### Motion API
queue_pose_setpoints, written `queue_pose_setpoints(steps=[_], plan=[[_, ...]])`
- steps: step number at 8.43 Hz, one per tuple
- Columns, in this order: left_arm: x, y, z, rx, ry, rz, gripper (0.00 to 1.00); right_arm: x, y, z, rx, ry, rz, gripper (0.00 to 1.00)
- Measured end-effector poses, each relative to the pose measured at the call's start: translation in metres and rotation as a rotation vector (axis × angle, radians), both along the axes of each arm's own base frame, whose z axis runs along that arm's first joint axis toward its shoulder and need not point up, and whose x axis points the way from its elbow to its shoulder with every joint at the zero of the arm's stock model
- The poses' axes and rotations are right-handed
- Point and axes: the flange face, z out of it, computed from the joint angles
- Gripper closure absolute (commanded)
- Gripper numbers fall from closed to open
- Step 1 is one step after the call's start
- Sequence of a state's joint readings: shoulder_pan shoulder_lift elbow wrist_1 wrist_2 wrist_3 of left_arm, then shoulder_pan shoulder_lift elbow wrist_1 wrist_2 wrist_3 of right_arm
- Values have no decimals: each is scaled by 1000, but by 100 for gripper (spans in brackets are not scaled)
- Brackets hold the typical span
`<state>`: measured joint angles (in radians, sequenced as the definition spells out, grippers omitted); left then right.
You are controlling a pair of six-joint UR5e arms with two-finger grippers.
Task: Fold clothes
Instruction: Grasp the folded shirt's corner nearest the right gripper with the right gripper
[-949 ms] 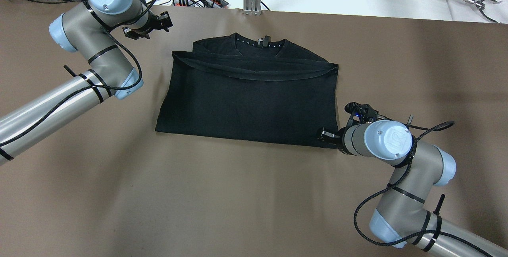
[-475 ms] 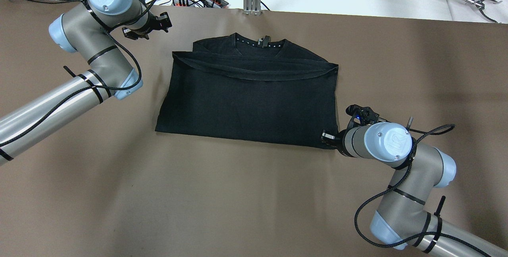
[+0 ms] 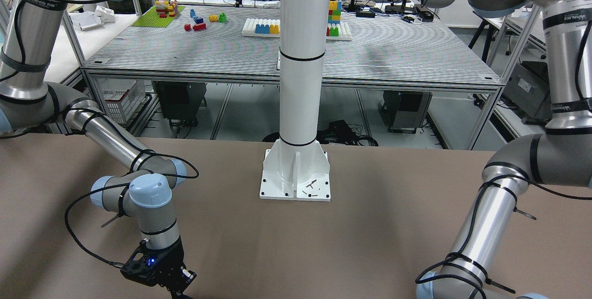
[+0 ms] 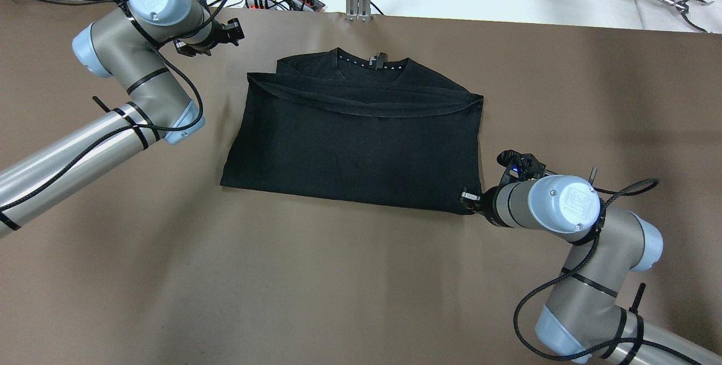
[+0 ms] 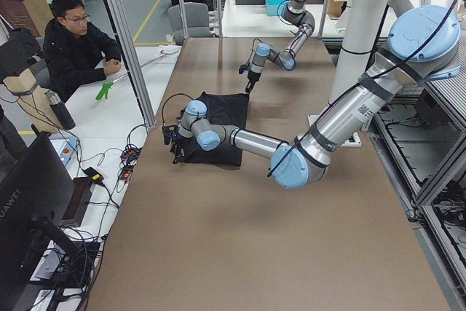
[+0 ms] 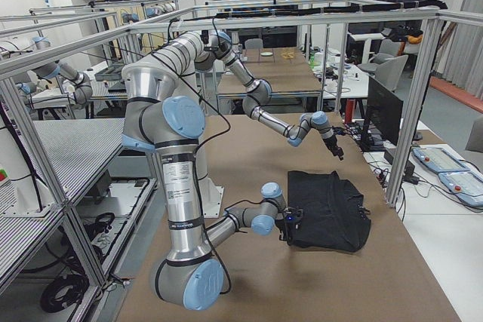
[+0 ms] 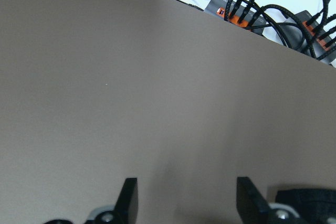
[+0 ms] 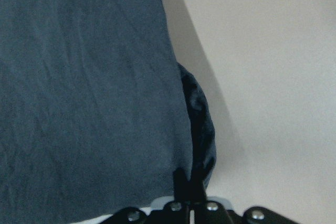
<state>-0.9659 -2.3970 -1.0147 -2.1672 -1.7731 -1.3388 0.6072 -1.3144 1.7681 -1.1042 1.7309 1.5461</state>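
One fold is already showing in the clothes [image 4: 355,150]: I am looking at a black shirt lying flat in the middle of the brown table [image 4: 338,275], its lower hem [image 4: 361,108] brought up so that it is resting just below the collar [image 4: 372,63], which is pointing away from the robot. No sleeves are sticking out at the sides, so I am judging the piece to be roughly halfway through, a wide rectangle that is waiting for at least one more fold across its width. The right gripper [image 4: 469,200] is sitting at the near right corner of the fabric. In its wrist view the jaws are pressing together on the rolled edge of the cloth, so I am reading it as pinching that corner, though the picture is dim and so close that I am not sure how many layers it is holding. The left gripper [image 4: 210,39] is hovering off the far left corner, apart from the shirt, and its fingers [image 7: 130,195] are standing wide with nothing between them, only bare table below and the power strips [image 7: 236,14] beyond the far edge. I am expecting the remaining work to need that left side brought onto the cloth too, since lifting by one corner alone is likely to drag the folded layers out of line.
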Motion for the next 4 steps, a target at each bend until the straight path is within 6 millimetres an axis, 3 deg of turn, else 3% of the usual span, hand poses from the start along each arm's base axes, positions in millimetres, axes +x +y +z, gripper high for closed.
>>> queue_pose_setpoints(steps=[2,4], plan=[[1,0,-1,-3,3,-9,29,19,27,-32,-50,-31,-45,100],[2,1,-1,-8,9,-15,29,18,86,-72,-129,-80,-219,100]])
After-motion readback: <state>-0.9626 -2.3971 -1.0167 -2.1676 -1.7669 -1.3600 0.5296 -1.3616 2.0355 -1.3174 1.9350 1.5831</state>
